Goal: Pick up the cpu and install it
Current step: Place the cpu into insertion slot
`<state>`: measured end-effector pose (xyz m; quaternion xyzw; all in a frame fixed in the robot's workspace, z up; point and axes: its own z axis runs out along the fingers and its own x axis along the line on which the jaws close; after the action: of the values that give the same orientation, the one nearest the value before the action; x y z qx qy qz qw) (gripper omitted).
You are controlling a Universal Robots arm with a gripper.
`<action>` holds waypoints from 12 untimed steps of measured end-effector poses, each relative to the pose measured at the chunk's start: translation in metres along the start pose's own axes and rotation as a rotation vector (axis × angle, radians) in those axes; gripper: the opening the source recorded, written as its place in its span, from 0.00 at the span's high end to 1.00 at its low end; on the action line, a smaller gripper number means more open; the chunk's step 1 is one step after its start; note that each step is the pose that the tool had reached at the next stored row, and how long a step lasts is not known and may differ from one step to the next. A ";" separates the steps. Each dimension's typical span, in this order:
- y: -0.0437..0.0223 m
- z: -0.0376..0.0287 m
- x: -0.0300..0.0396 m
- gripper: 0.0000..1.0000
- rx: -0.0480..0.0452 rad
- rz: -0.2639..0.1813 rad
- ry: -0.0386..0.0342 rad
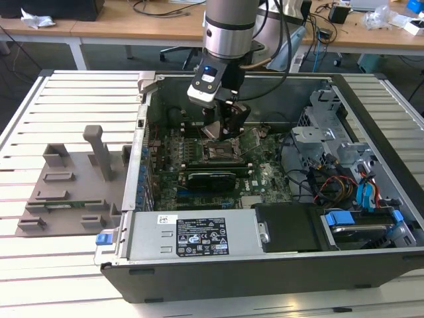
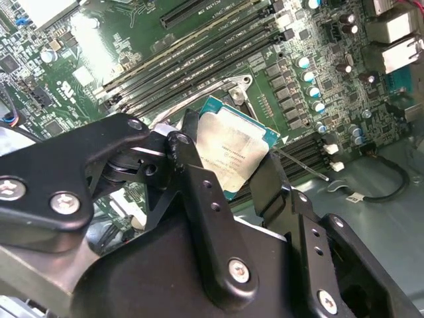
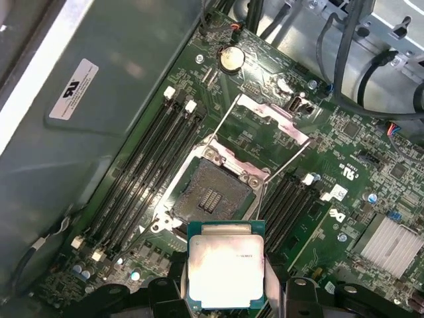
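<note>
Over the board, near the open socket, I have the gripper clamped on the cpu.

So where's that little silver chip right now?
In the first wrist view the cpu is clamped in the claw, held over the green motherboard right beside the empty socket.
</note>
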<state>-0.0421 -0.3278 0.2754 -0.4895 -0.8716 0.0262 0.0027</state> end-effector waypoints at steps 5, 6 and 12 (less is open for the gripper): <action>0.0000 0.0000 0.0000 0.45 0.0005 0.021 0.0010; 0.0000 0.0000 0.0000 0.45 0.0006 0.027 0.0013; 0.0000 0.0000 0.0000 0.45 0.0012 0.059 0.0029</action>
<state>-0.0421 -0.3278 0.2754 -0.5152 -0.8567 0.0261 0.0035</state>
